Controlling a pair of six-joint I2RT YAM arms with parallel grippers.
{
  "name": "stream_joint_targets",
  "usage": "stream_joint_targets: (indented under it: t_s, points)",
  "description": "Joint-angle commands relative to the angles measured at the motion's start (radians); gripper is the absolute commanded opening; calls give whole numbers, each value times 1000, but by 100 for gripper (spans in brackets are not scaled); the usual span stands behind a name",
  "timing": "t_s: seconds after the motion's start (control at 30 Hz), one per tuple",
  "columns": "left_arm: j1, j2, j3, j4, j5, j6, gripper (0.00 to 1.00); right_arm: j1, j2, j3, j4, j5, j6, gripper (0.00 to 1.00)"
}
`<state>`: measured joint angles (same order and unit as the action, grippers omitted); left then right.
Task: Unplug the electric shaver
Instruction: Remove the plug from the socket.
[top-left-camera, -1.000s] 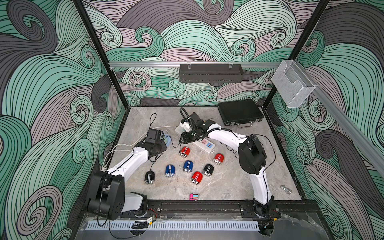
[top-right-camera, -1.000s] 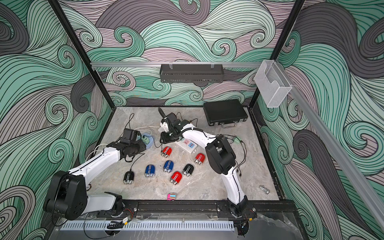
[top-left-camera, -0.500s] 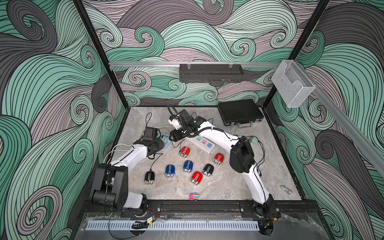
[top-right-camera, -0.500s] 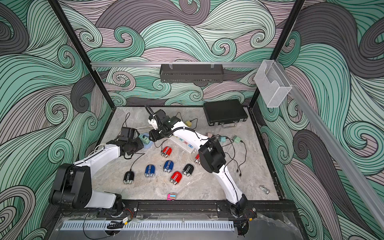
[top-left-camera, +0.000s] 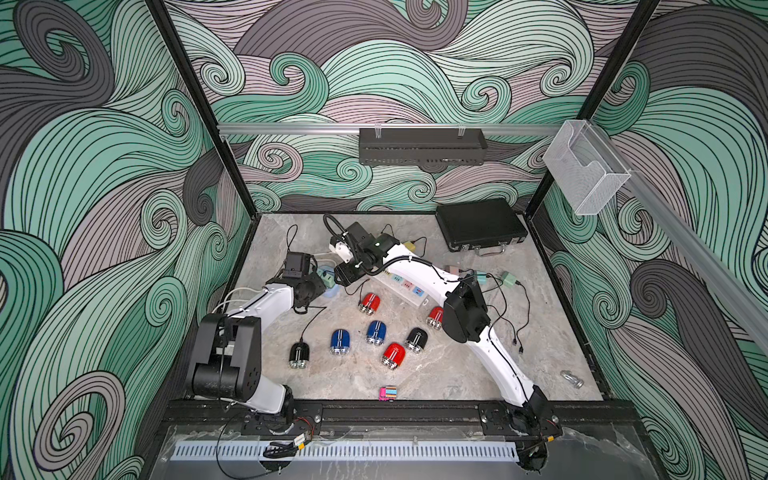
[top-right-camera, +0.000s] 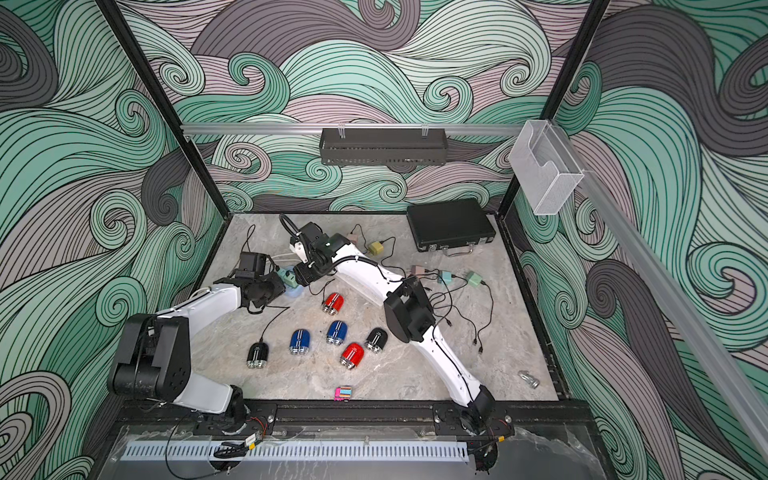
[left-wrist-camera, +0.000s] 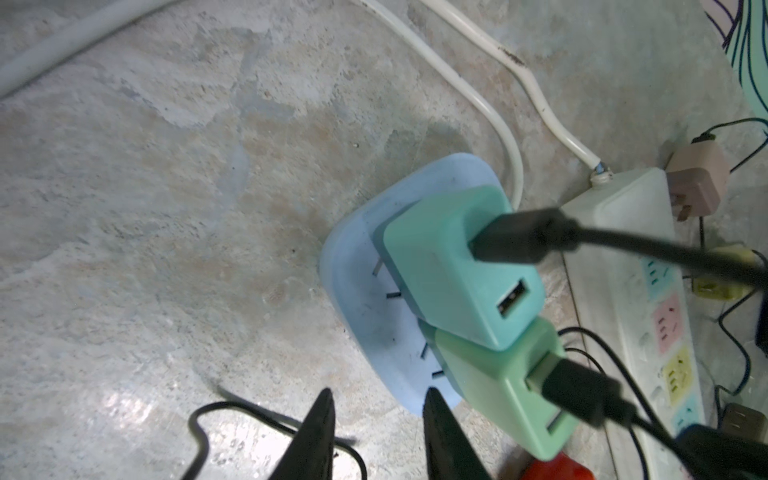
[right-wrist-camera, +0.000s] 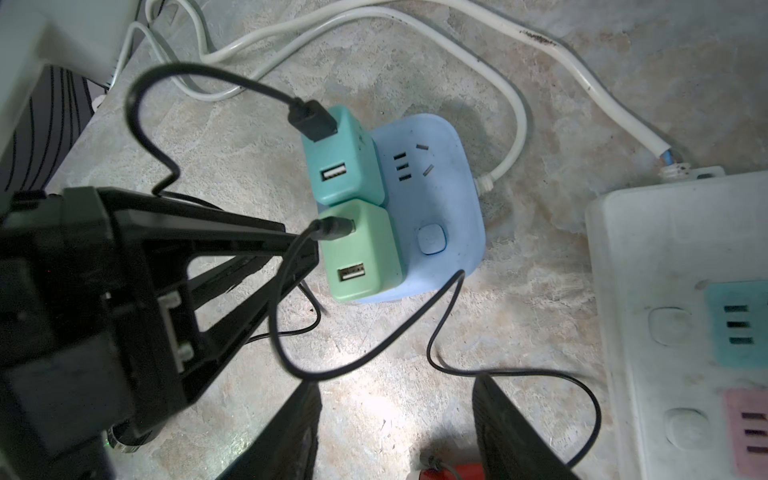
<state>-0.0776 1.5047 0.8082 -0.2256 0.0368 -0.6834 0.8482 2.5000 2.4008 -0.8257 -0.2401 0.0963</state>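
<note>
In the left wrist view, the black cable (left-wrist-camera: 648, 245) plugged into the teal square charger (left-wrist-camera: 453, 266) is blurred and runs off the frame edge. The long white power strip (right-wrist-camera: 681, 316) is cropped in the right wrist view. In both top views, the plug contacts are too small to tell.

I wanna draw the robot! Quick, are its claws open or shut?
Left gripper: partly open, holding nothing I can see.
Right gripper: open, empty.

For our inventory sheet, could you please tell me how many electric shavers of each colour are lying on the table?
Red oval electric shavers: 3
Blue oval electric shavers: 2
Black oval electric shavers: 2
Total: 7
</note>
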Motion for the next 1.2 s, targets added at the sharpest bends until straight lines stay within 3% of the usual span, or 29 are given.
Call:
stream_joint_targets:
  t_s: [0.0,0.63,1.17]
  points:
    - [18,27,29,21,27,12,35,6,36,49,-26,3,-65,59]
    - [51,87,36,58,62,18,35,38,183,204,30,-12,-161,57]
    - [60,106,11,74,67,8,34,38,221,246,78,-16,-185,47]
